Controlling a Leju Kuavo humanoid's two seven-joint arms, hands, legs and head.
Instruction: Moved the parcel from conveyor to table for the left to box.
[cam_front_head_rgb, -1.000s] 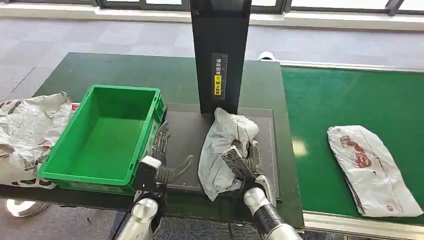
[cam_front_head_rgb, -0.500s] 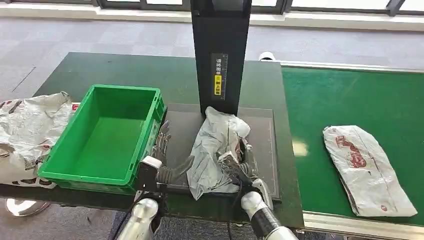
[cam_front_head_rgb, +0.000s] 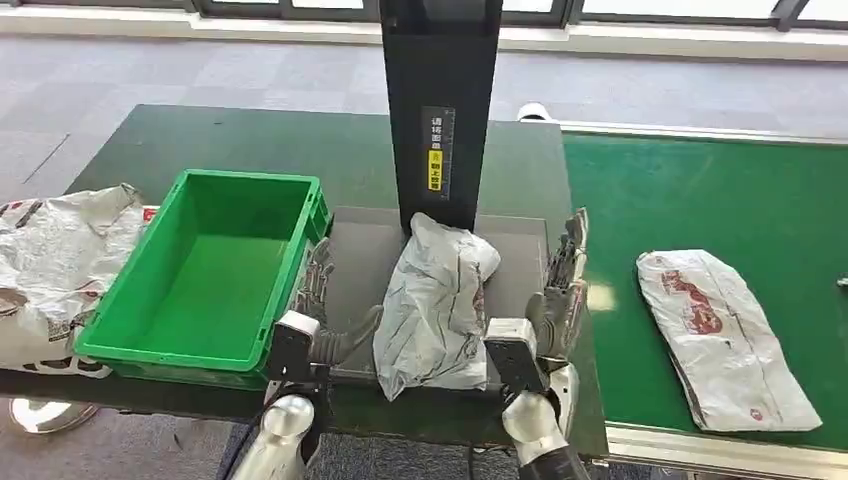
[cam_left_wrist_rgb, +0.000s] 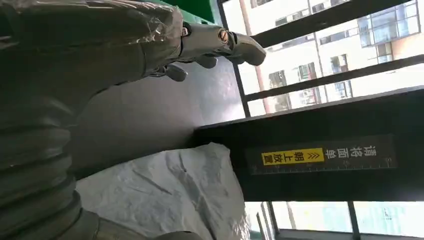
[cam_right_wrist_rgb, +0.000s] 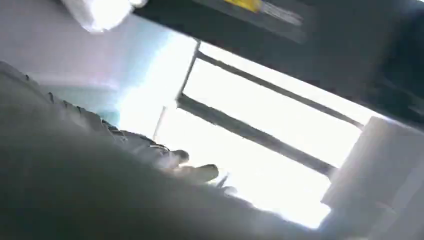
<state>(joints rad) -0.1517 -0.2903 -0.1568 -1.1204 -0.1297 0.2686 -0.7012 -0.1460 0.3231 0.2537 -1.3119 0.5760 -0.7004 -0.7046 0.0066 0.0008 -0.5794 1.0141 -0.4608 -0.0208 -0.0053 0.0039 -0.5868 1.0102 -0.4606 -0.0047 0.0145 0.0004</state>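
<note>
A crumpled grey parcel (cam_front_head_rgb: 435, 300) lies on the dark mat (cam_front_head_rgb: 360, 262) of the table, in front of the black post (cam_front_head_rgb: 440, 110); the left wrist view shows the parcel (cam_left_wrist_rgb: 170, 192) beside that post. My right hand (cam_front_head_rgb: 558, 290) stands to the parcel's right with fingers straight and apart, holding nothing. My left hand (cam_front_head_rgb: 322, 300) rests open between the parcel and the green box (cam_front_head_rgb: 215, 275), its thumb near the parcel's edge. The left hand's fingers (cam_left_wrist_rgb: 220, 42) are spread over the mat. The green box is empty.
A second white parcel with red print (cam_front_head_rgb: 725, 335) lies on the green conveyor (cam_front_head_rgb: 700, 200) to the right. Crumpled white bags (cam_front_head_rgb: 50, 260) lie left of the box. The black post stands upright at the mat's far edge.
My right hand has let go of the grey parcel and moved right, fingers now spread. The parcel settled on the mat. The conveyor parcel drifted slightly left.
</note>
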